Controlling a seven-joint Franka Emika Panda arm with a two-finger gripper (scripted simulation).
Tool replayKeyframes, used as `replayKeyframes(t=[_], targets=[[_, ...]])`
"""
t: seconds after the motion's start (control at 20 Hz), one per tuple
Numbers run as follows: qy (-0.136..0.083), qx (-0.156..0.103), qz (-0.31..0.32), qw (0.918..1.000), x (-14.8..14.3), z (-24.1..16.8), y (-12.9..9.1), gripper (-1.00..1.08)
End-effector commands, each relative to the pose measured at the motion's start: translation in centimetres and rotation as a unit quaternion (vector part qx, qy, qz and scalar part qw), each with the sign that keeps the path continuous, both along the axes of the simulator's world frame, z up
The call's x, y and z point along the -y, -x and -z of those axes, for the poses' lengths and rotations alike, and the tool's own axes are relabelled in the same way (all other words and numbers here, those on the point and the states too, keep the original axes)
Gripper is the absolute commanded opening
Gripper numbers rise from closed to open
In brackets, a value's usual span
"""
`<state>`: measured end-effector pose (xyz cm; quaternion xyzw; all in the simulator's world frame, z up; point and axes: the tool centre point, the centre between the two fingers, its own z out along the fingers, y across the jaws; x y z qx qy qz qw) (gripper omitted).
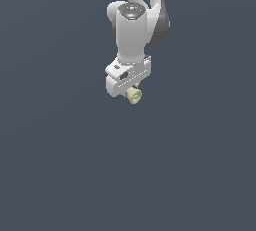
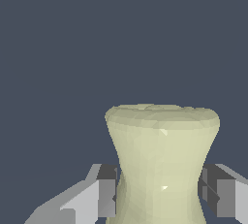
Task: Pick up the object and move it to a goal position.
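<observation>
So my gripper (image 2: 159, 196) is pinching the cream spool (image 2: 162, 162) at its narrow waist, a finger (image 2: 104, 191) pressed on each side. The spool hangs just beneath my gripper. Pickup looks done; carrying it to the unseen goal remains.

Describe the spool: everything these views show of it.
The spool is pale yellow-cream, matte and faceted, with a flared end and a narrower waist. In the wrist view the tool has a dark pad on each side of that waist, seemingly pinching it. In the exterior view it looks tiny, jutting from under the white tool, against plain grey-blue.
</observation>
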<state>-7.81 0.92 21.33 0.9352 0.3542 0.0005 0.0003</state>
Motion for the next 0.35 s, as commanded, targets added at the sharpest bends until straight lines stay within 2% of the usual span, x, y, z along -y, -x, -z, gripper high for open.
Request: replayKeyframes(t=[0.0,0.3], targets=[[0.000,-0.001,0.000,1.0000,-0.2,-1.1,0.2,-1.00],[0.000,-0.001,0.000,1.0000,-0.3,-2.2,0.2,-1.00]])
